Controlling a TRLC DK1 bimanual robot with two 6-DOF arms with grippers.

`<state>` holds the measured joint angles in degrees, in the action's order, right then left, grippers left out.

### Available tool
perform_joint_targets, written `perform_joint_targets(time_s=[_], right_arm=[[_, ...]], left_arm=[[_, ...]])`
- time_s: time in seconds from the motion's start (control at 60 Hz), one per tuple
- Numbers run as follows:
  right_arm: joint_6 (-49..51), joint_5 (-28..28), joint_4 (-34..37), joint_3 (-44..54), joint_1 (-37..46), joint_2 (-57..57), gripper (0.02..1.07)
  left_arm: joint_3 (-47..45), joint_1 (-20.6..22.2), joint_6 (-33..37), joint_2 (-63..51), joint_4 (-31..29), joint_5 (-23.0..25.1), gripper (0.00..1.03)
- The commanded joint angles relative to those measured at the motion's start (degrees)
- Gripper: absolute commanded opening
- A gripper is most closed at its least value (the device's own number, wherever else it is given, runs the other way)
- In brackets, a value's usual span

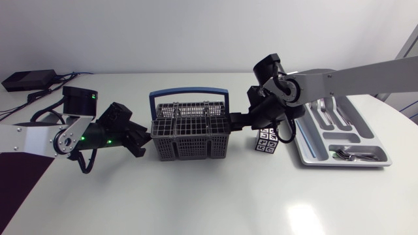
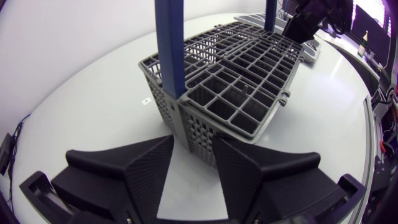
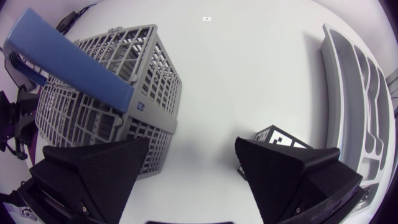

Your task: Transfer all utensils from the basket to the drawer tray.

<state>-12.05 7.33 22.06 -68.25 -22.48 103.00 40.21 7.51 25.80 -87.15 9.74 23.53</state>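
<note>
Both arms flank the cutlery basket (image 1: 189, 134), probably to brace it. The left gripper (image 1: 146, 138) has its fingers spread, with the basket's end corner just ahead of their gap. The right gripper (image 1: 240, 121) gapes wide beside the opposite end, over a marker cube (image 1: 266, 142). The basket's visible cells look empty; utensils (image 1: 356, 155) lie in the drawer tray (image 1: 305, 155) beyond that end.

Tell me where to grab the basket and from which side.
Take the basket by the flat top bar of its blue handle, coming straight down from above. The handle stands upright and arches over the basket with open space beneath the bar, so fingers could likely close across it.
</note>
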Motion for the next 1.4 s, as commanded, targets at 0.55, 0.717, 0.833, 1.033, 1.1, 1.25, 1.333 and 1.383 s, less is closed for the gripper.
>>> perform_joint_targets(time_s=[0.55,0.717,0.833,1.033,1.1,1.25,1.333,1.383], right_arm=[[-2.45,-0.83,0.0,3.91,-3.01,-4.12,1.02],[-2.1,-1.71,-0.09,4.97,-2.04,-5.18,1.02],[-1.57,-1.71,0.0,5.67,-0.9,-5.62,1.02],[-0.69,-1.71,0.08,7.52,0.6,-7.55,1.02],[-0.51,-1.71,0.08,8.31,0.77,-8.43,1.02],[-0.34,-1.62,0.0,8.92,1.65,-8.87,1.02],[-0.43,-1.62,-0.18,9.54,1.3,-8.87,1.02],[-0.6,-1.62,-0.27,9.71,1.03,-8.96,1.02]], left_arm=[[0.84,0.75,1.53,-2.05,0.72,1.87,0.46],[1.1,3.48,1.09,-1.44,0.28,1.87,0.46],[1.28,5.15,1.0,-1.44,0.02,1.78,0.46],[2.07,7.96,0.65,-1.79,-0.07,0.29,0.46],[2.86,8.66,0.48,-2.23,-0.07,-0.15,0.46],[3.48,9.46,-0.05,-2.85,-0.07,-0.94,0.46],[3.48,9.54,0.04,-3.02,0.11,-1.12,0.46],[3.48,9.46,0.04,-3.02,0.11,-1.12,0.46]])
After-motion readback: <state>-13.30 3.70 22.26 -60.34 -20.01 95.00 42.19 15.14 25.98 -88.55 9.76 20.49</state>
